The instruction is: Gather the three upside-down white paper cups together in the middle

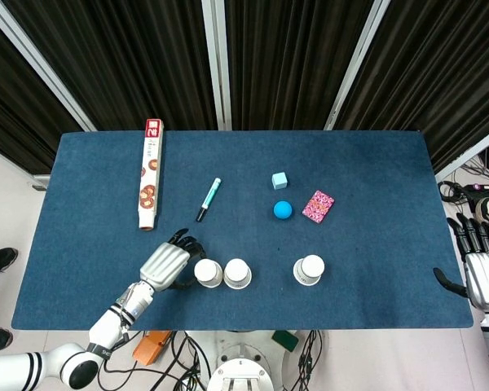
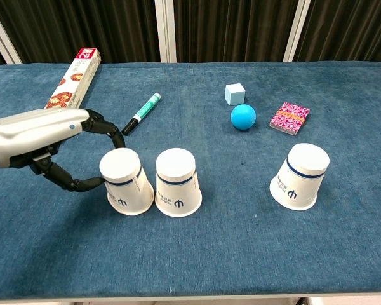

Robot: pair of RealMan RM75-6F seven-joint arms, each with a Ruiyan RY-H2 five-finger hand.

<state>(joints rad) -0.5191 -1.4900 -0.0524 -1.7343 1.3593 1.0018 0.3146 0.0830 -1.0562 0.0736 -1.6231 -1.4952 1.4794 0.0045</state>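
The left hand [image 2: 57, 136] reaches in low over the blue tabletop [image 1: 375, 171] and has its fingers [image 2: 76, 184] curled round the left cup [image 2: 126, 182] — thumb side and finger side wrap the cup's far and near flanks, so the cup is held. That cup stands upside down, leaning slightly, its rim just beside or touching the rim of the middle cup [image 2: 178, 182], which stands upright on its mouth near the front edge of the tabletop. In the head view the two sit as a close pair [image 1: 208, 273] [image 1: 237, 274]. The right cup [image 2: 301, 176] stands apart from them, off to the right along the same front row, tilted a little. Behind the cups, toward the curtains, lie a green marker [image 2: 141, 114], a pale blue cube [image 2: 235, 94], a blue ball [image 2: 244, 117] just in front of the cube, and a pink patterned pack [image 2: 289, 118] beside the ball. A long printed box [image 1: 150, 173] lies lengthwise at the left side. The right hand [image 1: 479, 273] hangs off the right edge of the tabletop, well clear of everything — fingers straight and spread, holding nothing; it shows only in the head view.
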